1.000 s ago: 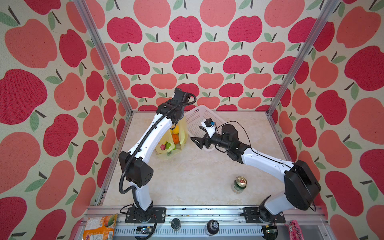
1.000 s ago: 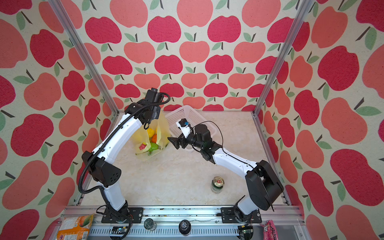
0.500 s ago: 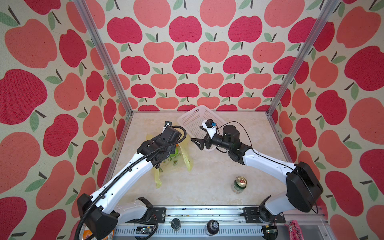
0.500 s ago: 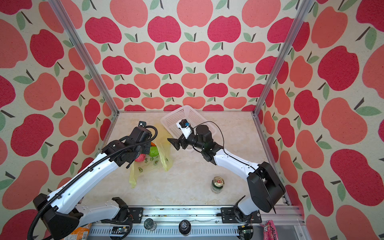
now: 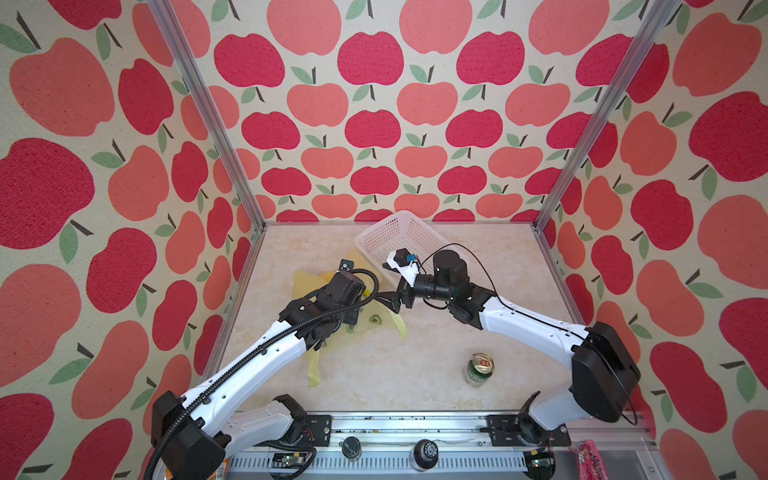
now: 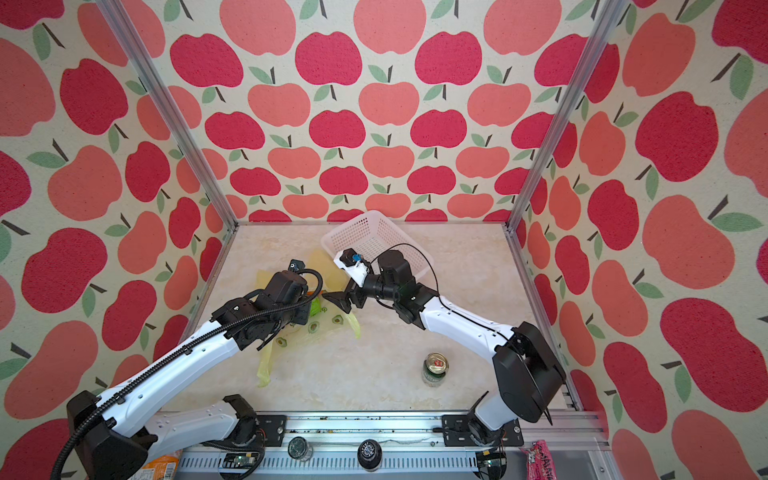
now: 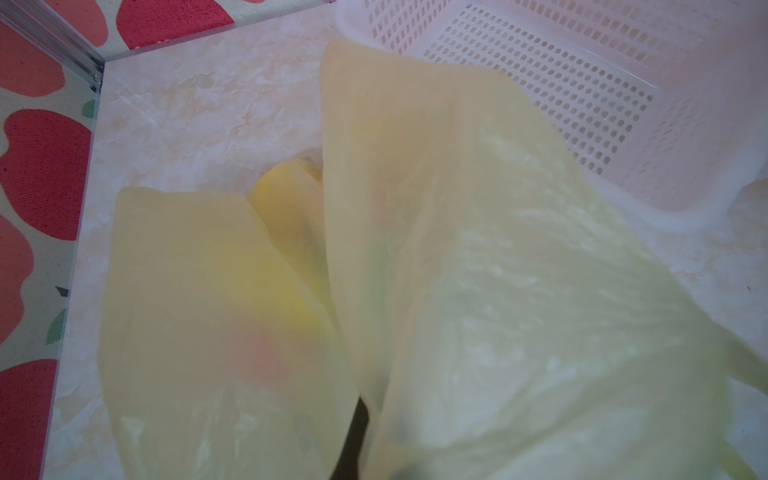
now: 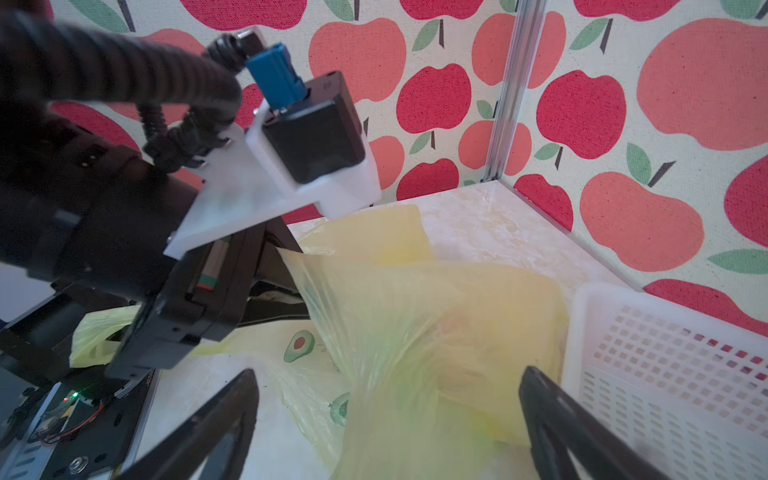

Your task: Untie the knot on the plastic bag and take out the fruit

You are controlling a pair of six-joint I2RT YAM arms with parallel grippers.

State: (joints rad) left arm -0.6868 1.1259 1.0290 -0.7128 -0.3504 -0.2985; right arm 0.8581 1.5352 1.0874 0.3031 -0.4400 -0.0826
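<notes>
The bag (image 5: 376,326) lies crumpled on the bench (image 5: 415,374) left of centre in both top views, just beside the lower left corner of the white basket (image 5: 376,235) and partly under the left wrist. Its avocado prints face up, and one handle strip (image 5: 313,370) trails loose toward the bottom of the frame. The left claw (image 8: 297,286) is pressed together on the bag's film. In the left wrist view the yellow sheets rise in front of the lens and gather at the dark fingers at the bottom edge. In the right wrist view the film stretches away from those fingers. The fruit (image 6: 316,306) is inside the bag and shows as green and orange through the plastic beside the left wrist. Through the film near the lens it is only a yellow and pinkish blur. The right claw (image 5: 388,300) is spread wide at the bag's upper right edge, close to the left wrist. From its own camera, bunched film sits between its fingers (image 8: 226,411), apart from both. I cannot make out a knot. A green can (image 5: 478,370) stands well apart at lower right.
</notes>
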